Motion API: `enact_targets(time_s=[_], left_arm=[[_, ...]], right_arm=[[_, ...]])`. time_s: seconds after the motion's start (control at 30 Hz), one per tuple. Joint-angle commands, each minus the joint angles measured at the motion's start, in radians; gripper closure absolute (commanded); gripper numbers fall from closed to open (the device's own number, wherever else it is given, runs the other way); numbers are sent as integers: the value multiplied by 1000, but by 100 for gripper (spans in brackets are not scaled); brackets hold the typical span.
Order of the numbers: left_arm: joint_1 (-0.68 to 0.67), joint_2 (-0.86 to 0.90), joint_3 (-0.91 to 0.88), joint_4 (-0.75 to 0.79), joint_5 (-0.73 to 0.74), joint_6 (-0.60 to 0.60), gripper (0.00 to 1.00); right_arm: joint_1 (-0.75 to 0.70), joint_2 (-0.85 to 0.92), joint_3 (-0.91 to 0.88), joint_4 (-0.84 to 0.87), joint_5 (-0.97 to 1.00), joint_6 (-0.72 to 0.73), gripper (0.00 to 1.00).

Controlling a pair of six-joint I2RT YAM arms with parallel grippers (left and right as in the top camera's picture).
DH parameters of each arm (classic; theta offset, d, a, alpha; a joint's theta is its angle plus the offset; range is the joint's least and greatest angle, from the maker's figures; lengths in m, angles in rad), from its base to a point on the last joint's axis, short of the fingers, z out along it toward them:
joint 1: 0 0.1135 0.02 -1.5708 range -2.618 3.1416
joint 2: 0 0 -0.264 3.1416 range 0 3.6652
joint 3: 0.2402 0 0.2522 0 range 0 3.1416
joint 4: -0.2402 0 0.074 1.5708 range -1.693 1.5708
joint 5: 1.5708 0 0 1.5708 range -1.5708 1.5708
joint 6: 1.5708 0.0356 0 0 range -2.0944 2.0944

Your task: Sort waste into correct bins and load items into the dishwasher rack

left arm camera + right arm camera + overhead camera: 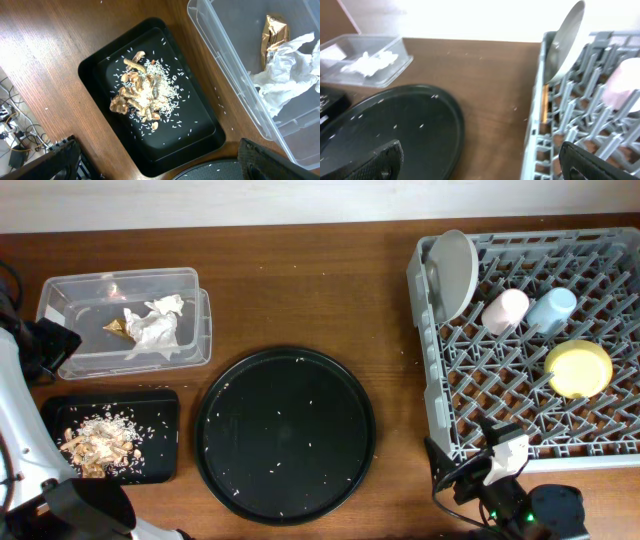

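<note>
Overhead view: the dishwasher rack (432,370) sits at the right end of the table (300,290) and is loaded. The plate (452,272) stands on edge, leaning, in the rack's far left corner. The pink cup (504,311) and blue cup (551,310) lie tipped among the pegs, just beside each other. The yellow bowl (578,368) rests nearer the rack's right side, apart from the cups.

At the left end, the clear tub (120,277) holds the crumpled tissue (155,325), with the gold-brown wrapper (118,328) touching its left side. The shallow black tray (160,435) lies just in front of the tub and holds the food scraps (95,442), heaped towards its left half. The round black tray (285,435) lies between the bins and the rack, with only scattered pale grains (300,361) on it.

Left wrist view: the left gripper (160,162) hangs above the shallow tray and tub. Its fingers (50,160) are spread wide with nothing between them.

Right wrist view, blurred: the right gripper (485,165) is well above the table, at the rack's near left corner. Its fingers (375,160) are spread wide and empty
</note>
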Motion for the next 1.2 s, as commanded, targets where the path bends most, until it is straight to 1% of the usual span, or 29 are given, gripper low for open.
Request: enact_targets(time_s=[0.0, 0.23, 0.6, 0.73, 0.77, 0.97, 1.17], left_arm=[[5, 0, 15, -1, -4, 12, 1], [5, 0, 15, -1, -4, 12, 1], [5, 0, 15, -1, -4, 12, 1], [5, 0, 15, -1, -4, 12, 1], [5, 0, 15, -1, -4, 12, 1], [5, 0, 15, -1, -4, 12, 1], [5, 0, 15, -1, -4, 12, 1]], right_arm=[[6, -42, -45, 55, 89, 0, 2], [6, -41, -175, 290, 114, 0, 2], [-39, -42, -357, 554, 118, 11, 2], [-57, -42, -408, 626, 141, 69, 2], [-59, -42, -438, 683, 141, 69, 2], [-60, -42, -436, 683, 220, 67, 2], [-84, -42, -436, 591, 241, -2, 2]])
